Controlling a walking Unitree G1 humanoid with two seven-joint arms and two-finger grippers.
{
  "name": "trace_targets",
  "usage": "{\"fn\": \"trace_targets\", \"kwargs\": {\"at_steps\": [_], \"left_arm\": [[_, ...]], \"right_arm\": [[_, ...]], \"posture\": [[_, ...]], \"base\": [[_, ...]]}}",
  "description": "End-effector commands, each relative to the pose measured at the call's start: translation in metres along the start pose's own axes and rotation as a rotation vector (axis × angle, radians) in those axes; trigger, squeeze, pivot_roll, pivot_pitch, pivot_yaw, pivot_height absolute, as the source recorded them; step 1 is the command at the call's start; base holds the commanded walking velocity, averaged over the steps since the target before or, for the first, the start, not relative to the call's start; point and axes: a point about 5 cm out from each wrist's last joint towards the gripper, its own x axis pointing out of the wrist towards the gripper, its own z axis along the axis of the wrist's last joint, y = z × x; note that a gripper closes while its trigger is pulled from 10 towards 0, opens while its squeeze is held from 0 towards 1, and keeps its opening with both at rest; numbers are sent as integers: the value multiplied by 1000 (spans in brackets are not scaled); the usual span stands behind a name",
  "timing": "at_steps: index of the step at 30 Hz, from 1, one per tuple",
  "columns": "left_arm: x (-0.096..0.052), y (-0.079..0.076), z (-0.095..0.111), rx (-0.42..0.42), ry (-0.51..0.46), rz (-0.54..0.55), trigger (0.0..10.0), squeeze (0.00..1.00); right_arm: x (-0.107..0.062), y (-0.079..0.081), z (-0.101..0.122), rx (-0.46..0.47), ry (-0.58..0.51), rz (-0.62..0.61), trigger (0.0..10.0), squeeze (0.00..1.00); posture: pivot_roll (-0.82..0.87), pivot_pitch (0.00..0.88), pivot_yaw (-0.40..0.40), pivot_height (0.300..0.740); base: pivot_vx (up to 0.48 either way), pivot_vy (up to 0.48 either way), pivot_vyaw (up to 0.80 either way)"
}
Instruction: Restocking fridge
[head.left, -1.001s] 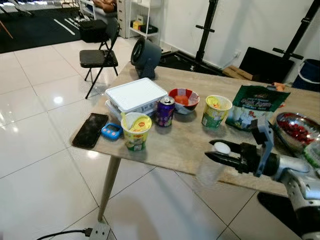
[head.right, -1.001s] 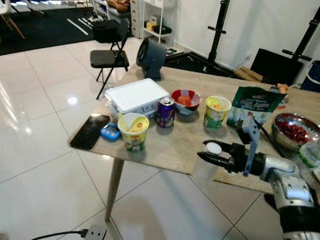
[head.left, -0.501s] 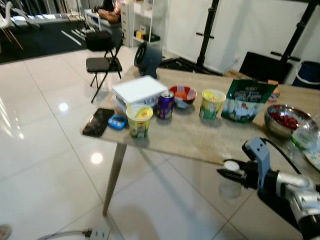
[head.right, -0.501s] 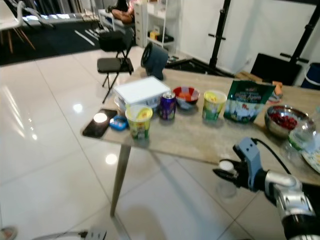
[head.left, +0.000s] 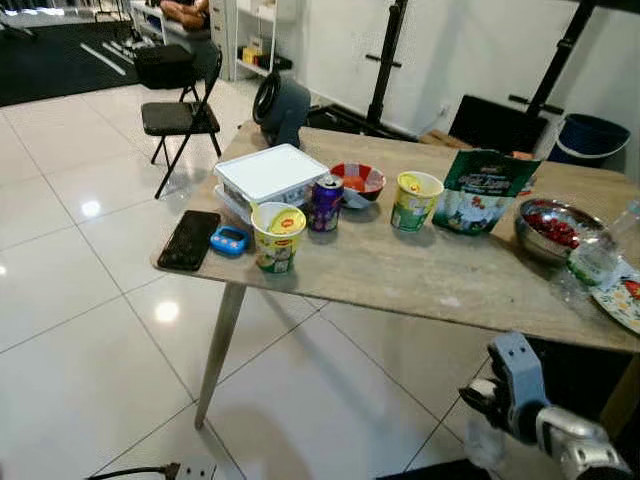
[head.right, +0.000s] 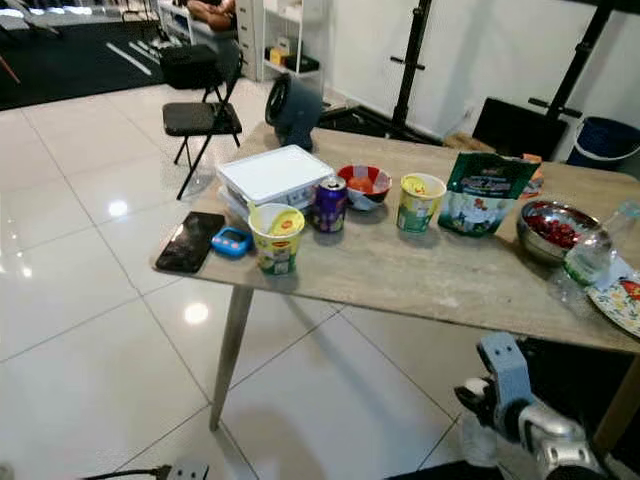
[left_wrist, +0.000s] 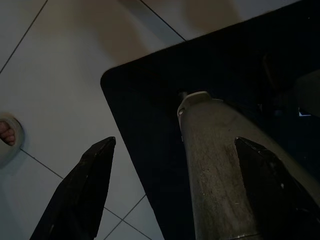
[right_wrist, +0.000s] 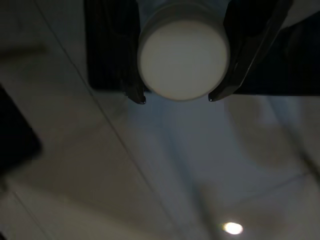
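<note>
The right gripper (right_wrist: 175, 97) has its two black fingers closed on the neck of a clear plastic bottle (head.left: 484, 448) with a round white cap (right_wrist: 183, 62), one finger on each side just under the cap. It hangs low, below the table edge and over the tiled floor, the bottle dangling beneath the fingers. Gripping at the neck looks sensible to me: the cap's rim gives the smooth plastic something to catch on, so it is less likely to slip while being carried toward a fridge.

The left gripper (left_wrist: 175, 195) hangs idle, its fingers spread wide with nothing between them, above a dark mat and pale tiles.

Beyond the arm stands the table (head.left: 400, 275), a pale wood-look top on slim angled legs, with the rest of the stock on it. Near the front edge sit a yellow noodle cup (head.left: 277, 238), a purple drink can (head.left: 325, 203) and a second cup (head.left: 414, 200), all upright. Behind them lie a flat white lidded box (head.left: 271, 175) and a small red-and-white bowl (head.left: 356, 183). A green foil pouch (head.left: 482, 192) stands beside a shiny metal bowl (head.left: 556, 228) of red food. A black phone (head.left: 189, 239) lies flat at the corner, a small blue gadget just beside it.
</note>
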Motion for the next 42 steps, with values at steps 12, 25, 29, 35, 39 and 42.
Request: {"fn": "trace_targets", "kwargs": {"at_steps": [12,25,29,35,39,42], "left_arm": [[-1,-6,-16,10,69,-21,10000,0],[-1,-5,-14,38,68,-28,10000,0],[-1,-4,-12,44,65,-28,10000,0],[0,-3,-9,72,56,-22,10000,0],[0,-3,-9,98,58,-14,10000,0],[0,-3,-10,136,55,8,10000,0]], "right_arm": [[-23,15,-99,196,293,-265,10000,0],[-39,28,-135,223,420,-330,10000,0],[-41,29,-139,223,432,-333,10000,0],[-42,32,-142,222,444,-332,10000,0],[-42,33,-142,222,446,-333,10000,0],[-40,34,-141,219,445,-331,10000,0]], "posture": [[-67,17,-69,740],[-63,0,-58,740],[-65,0,-56,740],[-65,0,-51,740],[-63,0,-51,740],[-60,0,-50,740]], "base": [[0,0,-467],[0,0,-800],[0,0,-800],[0,0,-800],[0,0,-800],[0,0,-800]]}}
